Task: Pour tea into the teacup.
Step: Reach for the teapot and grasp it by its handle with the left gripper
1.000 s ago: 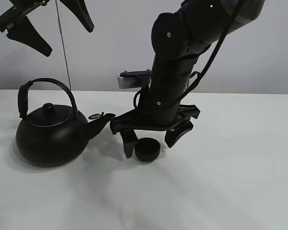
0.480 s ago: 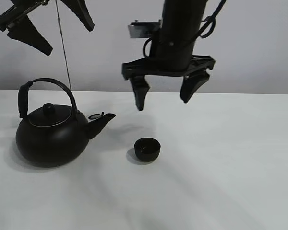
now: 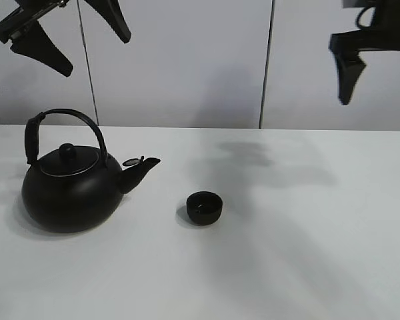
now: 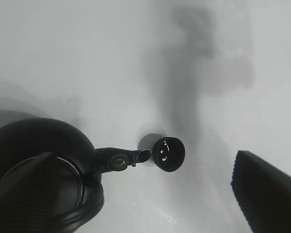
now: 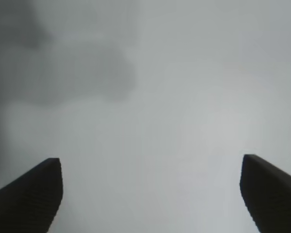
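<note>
The small black teacup (image 3: 205,207) stands alone on the white table (image 3: 307,253), just right of the spout of the big black kettle (image 3: 70,190). In the left wrist view the teacup (image 4: 168,154) sits just past the kettle (image 4: 43,170) spout's tip. My left gripper (image 3: 93,57) hangs open high above the kettle, and its empty gap (image 4: 141,167) shows in the left wrist view. My right gripper (image 3: 379,99) is high at the right edge, open and empty (image 5: 150,160). No tea is visible.
A thin vertical line (image 3: 87,67) runs down the wall behind the kettle's arched handle (image 3: 67,117). A wall seam (image 3: 267,67) stands behind the table's far edge. Shadows of the arms lie on the table right of the teacup.
My right gripper, which stood around the teacup a second ago, has risen and swung far up to the right, its jaws widening. The teacup stays on the table. The left arm has not moved.
</note>
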You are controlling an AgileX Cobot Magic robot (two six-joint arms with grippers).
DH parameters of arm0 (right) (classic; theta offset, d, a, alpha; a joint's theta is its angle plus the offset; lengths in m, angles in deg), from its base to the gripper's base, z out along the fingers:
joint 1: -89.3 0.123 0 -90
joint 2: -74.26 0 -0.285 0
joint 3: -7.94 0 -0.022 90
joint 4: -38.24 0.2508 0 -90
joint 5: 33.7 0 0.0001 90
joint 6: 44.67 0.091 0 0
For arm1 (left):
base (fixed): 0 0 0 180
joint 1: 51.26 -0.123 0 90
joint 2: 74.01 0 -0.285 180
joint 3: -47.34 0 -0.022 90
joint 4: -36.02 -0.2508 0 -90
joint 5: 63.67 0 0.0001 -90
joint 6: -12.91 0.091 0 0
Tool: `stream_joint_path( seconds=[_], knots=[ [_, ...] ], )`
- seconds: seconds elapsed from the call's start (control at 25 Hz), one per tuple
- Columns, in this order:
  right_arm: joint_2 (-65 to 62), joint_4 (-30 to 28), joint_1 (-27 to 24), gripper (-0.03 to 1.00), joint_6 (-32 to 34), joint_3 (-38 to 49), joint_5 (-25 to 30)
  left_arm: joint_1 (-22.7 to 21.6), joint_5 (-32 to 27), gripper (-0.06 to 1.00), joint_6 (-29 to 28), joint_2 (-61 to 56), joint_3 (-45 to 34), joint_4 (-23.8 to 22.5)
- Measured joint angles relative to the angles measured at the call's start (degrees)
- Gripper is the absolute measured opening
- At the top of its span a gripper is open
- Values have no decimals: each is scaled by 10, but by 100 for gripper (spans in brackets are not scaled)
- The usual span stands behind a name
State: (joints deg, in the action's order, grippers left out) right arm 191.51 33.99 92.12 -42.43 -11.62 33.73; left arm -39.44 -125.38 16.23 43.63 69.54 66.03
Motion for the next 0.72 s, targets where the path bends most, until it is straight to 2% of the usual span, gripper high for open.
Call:
stream_joint_path(
  seconds=[0.16,0.36,0.52,0.72],
  knots=[
    [-48,29,-55,69,-15,0,25,0,0,70,0,0,0,0],
    [-169,42,-65,69,-22,22,32,0,0,70,0,0,0,0],
    [-309,50,-65,69,-27,96,35,0,1,70,0,0,0,0],
    [-534,62,-65,69,-36,233,38,0,1,70,0,0,0,1]
  ],
)
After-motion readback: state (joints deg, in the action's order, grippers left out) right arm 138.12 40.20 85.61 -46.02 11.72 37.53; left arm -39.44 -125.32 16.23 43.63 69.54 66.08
